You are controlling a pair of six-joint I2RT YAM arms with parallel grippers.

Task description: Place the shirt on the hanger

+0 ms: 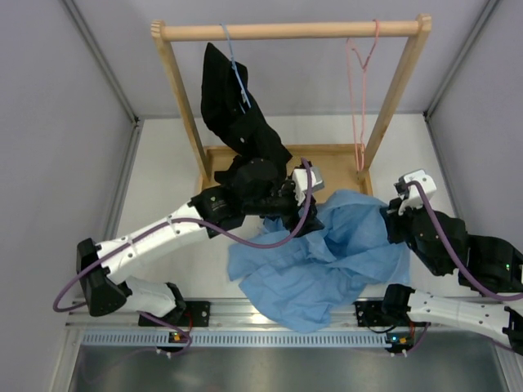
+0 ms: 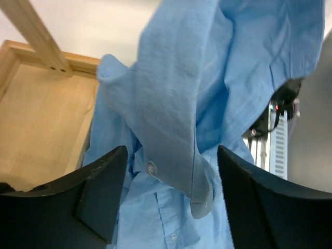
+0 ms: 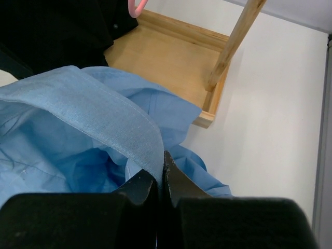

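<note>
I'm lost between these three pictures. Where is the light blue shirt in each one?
Top external: the shirt lies crumpled at centre, between the two arms.
Left wrist: the shirt fills the middle, hanging between the fingers of the open left end effector.
Right wrist: the shirt covers the left half, a fold pinched in the shut right end effector.
Shared landmark: the wooden rack base.

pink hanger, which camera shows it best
Top external: the pink hanger hangs in full from the wooden rail, hook to bottom. The right wrist view catches only a pink curve at its top edge. The left wrist view shows none of it.
</note>
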